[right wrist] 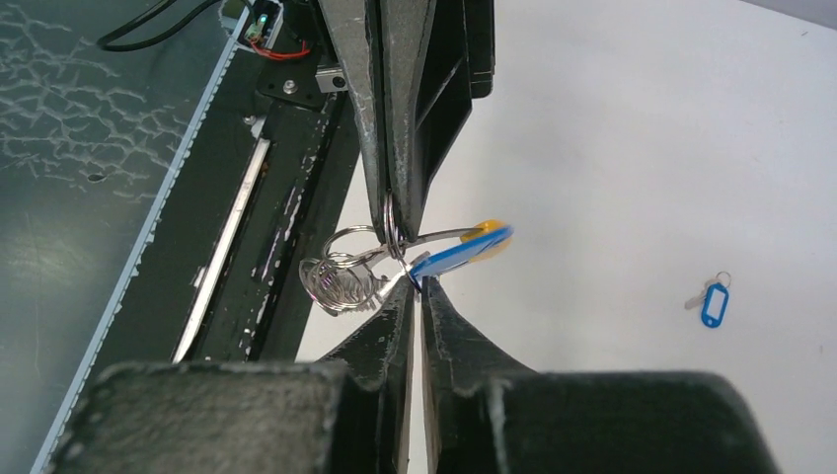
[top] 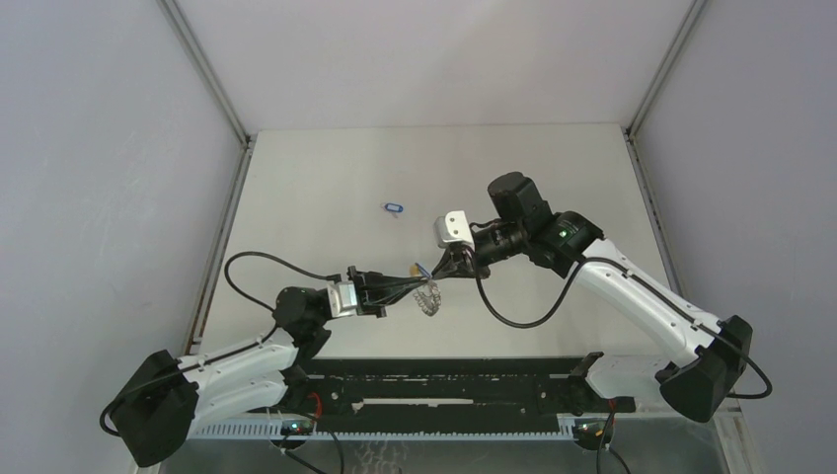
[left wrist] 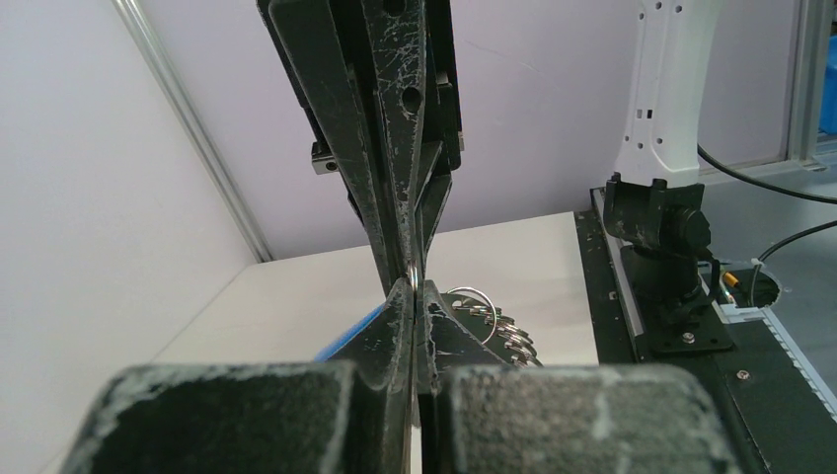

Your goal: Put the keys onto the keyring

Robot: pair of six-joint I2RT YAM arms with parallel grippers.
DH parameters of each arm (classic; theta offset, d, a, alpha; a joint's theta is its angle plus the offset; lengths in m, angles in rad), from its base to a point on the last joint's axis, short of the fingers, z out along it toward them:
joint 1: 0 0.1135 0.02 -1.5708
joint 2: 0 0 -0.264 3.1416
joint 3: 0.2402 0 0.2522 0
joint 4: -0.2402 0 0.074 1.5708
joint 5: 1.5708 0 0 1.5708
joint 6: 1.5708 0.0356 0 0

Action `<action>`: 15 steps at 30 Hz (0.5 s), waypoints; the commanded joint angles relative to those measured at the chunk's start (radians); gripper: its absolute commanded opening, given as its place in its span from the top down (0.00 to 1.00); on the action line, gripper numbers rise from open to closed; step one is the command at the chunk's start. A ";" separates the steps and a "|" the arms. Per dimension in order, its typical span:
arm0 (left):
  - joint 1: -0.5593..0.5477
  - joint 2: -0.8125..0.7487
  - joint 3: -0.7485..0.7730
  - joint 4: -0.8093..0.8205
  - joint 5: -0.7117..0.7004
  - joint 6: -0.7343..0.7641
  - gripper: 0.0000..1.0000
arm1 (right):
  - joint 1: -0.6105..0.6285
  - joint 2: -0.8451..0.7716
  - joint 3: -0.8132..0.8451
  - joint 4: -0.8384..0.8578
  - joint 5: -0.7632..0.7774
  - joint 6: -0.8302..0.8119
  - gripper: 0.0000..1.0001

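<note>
One white table inside grey walls; left gripper clamps the keyring, right gripper clamps a loop of the same keyring

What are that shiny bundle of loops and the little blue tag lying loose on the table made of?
The keyring looks like bare polished metal, probably steel: silvery wire loops with bright glints. The loose blue tag looks like smooth plastic, evenly coloured with a pale label window; the key on it is silvery, likely metal.
</note>
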State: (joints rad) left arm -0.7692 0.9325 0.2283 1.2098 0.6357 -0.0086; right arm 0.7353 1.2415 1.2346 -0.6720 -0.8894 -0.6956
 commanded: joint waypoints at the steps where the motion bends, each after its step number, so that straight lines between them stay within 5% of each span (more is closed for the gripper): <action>1: 0.005 -0.020 0.003 0.047 -0.004 0.000 1.00 | 0.006 -0.001 0.002 -0.003 -0.035 -0.008 1.00; 15: 0.008 0.001 -0.001 0.132 -0.007 -0.028 1.00 | 0.041 0.063 0.002 -0.037 0.015 0.011 1.00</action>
State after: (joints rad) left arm -0.7670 0.9371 0.2283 1.2156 0.6399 -0.0189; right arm 0.7536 1.2766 1.2350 -0.6937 -0.8879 -0.6949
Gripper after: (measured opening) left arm 0.009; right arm 0.003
